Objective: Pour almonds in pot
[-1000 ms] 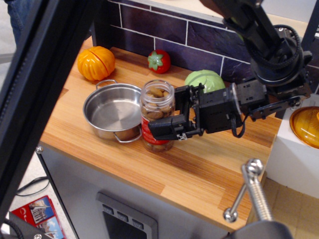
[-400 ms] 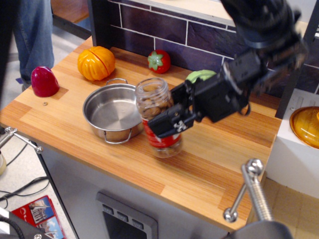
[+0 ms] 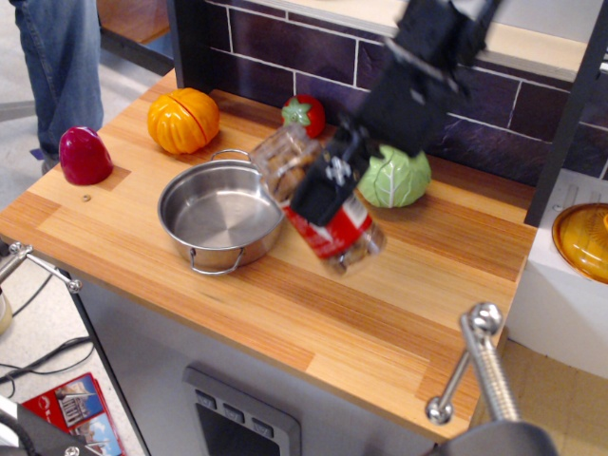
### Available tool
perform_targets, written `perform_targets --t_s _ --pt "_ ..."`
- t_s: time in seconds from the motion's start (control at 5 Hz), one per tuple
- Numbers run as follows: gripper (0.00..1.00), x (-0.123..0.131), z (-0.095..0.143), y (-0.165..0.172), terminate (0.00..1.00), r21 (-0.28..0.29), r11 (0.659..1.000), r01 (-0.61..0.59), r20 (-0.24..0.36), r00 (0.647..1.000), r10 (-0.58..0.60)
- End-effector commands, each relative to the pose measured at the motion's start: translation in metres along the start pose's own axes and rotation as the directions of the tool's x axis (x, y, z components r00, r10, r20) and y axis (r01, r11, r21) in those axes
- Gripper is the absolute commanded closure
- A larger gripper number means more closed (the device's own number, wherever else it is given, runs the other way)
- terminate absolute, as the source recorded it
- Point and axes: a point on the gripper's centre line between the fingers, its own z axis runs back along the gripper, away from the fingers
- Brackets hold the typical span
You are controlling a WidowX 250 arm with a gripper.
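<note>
The jar [image 3: 318,204] is held in the gripper [image 3: 326,185], whose jaws are closed around its middle over the red-and-white label. A second ago the jar was standing upright on the wooden counter [image 3: 399,304] just right of the pot [image 3: 220,214], with the gripper clamped on it from the right at counter height. Since then it has been lifted clear of the counter and tipped steeply to the left, so that its mouth is now pointed toward the pot's right rim and its base is raised up and to the right. The arm, which was stretched out level before, is now seen angled down from the upper right, and it is blurred by motion.

The almonds [image 3: 285,160] are seen through the clear glass, gathered mostly toward the mouth end of the jar, with a few at the base end. None are seen in the pot, whose shiny inside shows only reflections. The pot itself has turned a little in place on the left part of the counter, wire handles front and back.

The orange pumpkin [image 3: 182,120], the red strawberry [image 3: 306,111] and the green cabbage [image 3: 395,178] are left where they were; the cabbage, earlier half hidden behind the gripper, is now mostly uncovered. A dark red object [image 3: 85,155] lies at the counter's left edge.
</note>
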Motion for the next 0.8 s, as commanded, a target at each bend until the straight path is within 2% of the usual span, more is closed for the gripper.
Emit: perform_targets --t_s 0.0,0.2,0.4,0.6 --pt "1.0 -0.022 0.02 -0.006 0.0 -0.027 0.993 0.116 0.173 0.979 -0.11" --pt "1.0 -0.023 0.019 -0.011 0.0 0.032 0.989 0.147 0.225 0.963 -0.15" --pt "1.0 -0.02 0.033 -0.007 0.0 0.151 0.977 0.147 0.279 0.942 -0.185" --pt "1.0 -0.018 0.047 0.001 0.0 0.224 0.967 0.124 0.349 0.916 -0.198"
